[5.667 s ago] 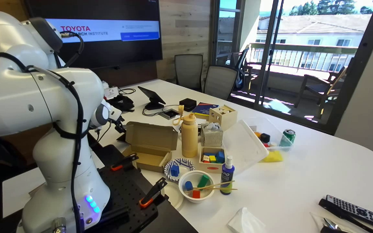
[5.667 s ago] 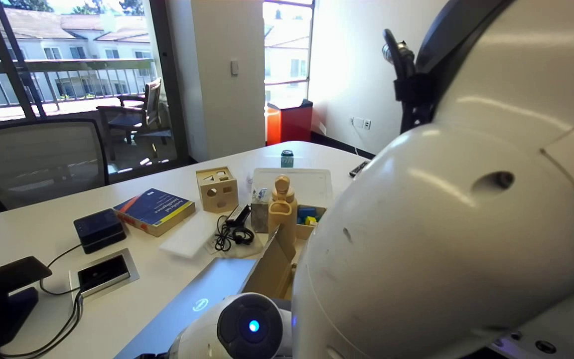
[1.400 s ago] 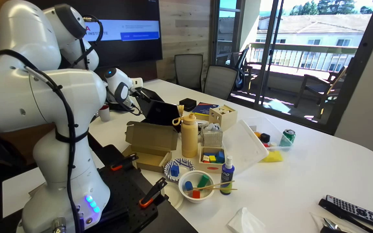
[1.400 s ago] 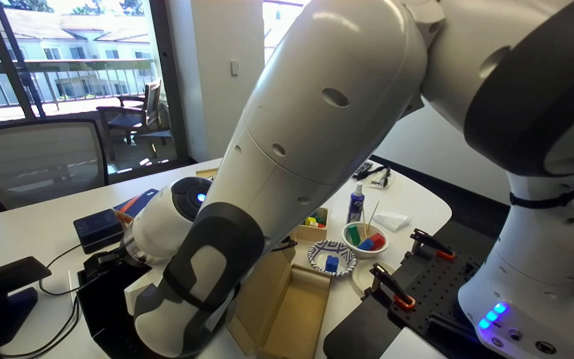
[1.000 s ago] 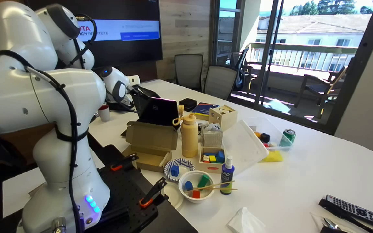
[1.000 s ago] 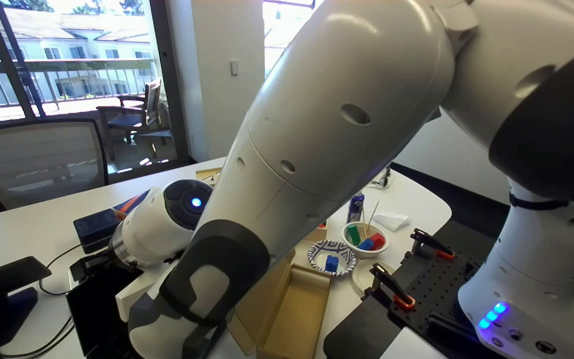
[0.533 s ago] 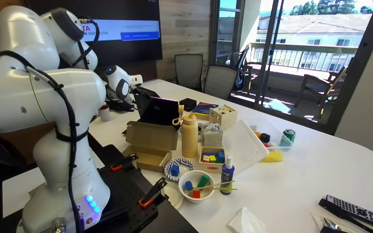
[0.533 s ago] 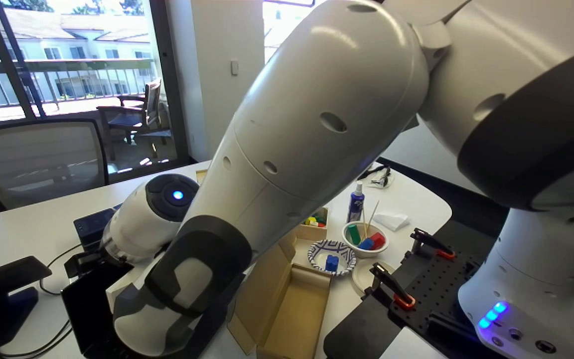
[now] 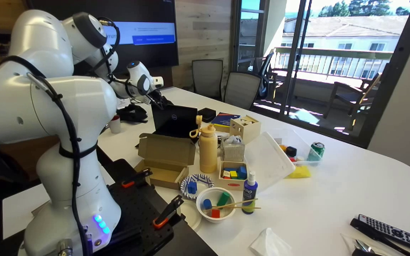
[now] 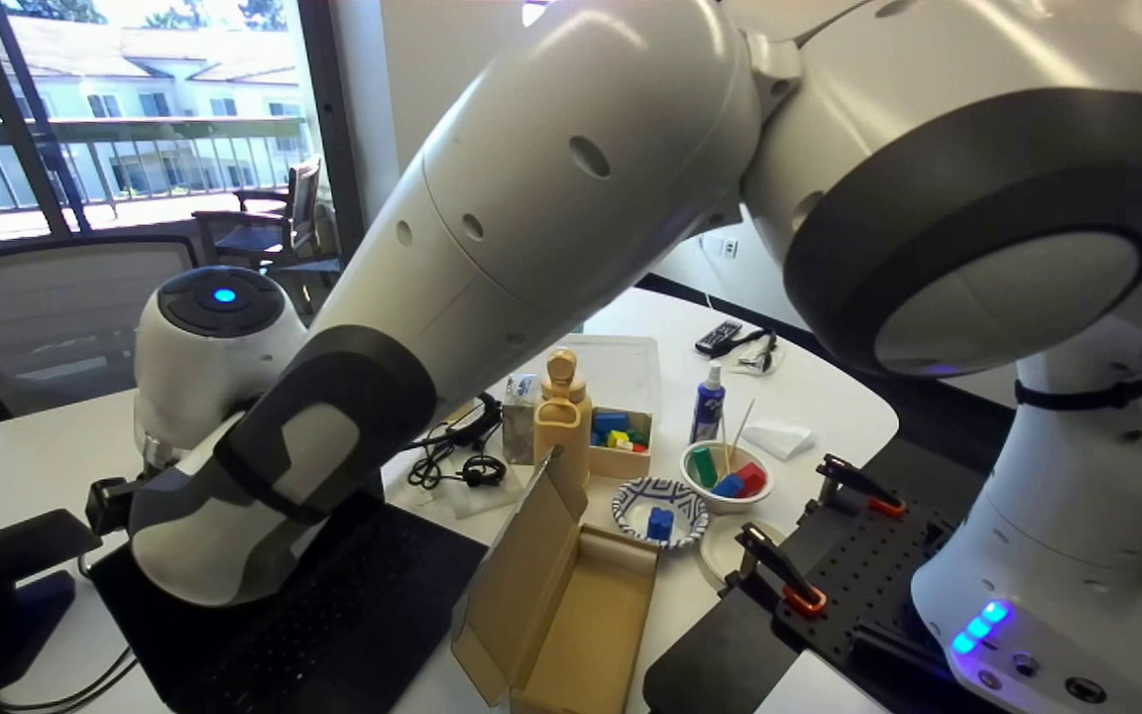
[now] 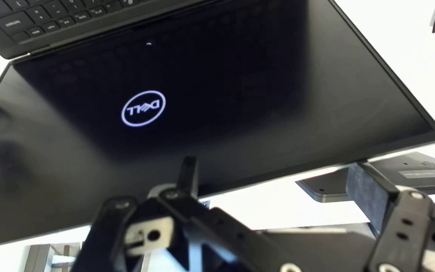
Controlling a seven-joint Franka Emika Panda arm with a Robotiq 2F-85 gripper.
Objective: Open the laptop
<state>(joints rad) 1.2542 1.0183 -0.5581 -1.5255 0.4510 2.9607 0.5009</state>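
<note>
The black laptop stands open, its lid raised with a lit Dell logo on the dark screen; it shows in both exterior views [image 9: 174, 119] [image 10: 363, 605] and in the wrist view [image 11: 210, 98], with part of its keyboard. My gripper [image 11: 276, 161] is at the screen's free edge, fingers wide apart. One finger overlaps the screen's face; the other is at the edge, and I cannot tell whether it touches. In the exterior views the gripper [image 9: 158, 101] [image 10: 113, 504] is at the lid's top, partly hidden. The arm hides much of the screen in an exterior view.
An open cardboard box [image 10: 586, 625] stands right beside the laptop, with a tan bottle [image 9: 208, 151] close by. A black tilted device on a stand [image 10: 6, 585] is near the lid's far side, with cables. A black box [image 9: 206, 114] and a book [image 9: 224, 120] lie beyond.
Several seconds ago the laptop lay shut; now its lid is up. In the last half second the gripper and wrist have moved up and outward, and more of the screen and keyboard shows.
</note>
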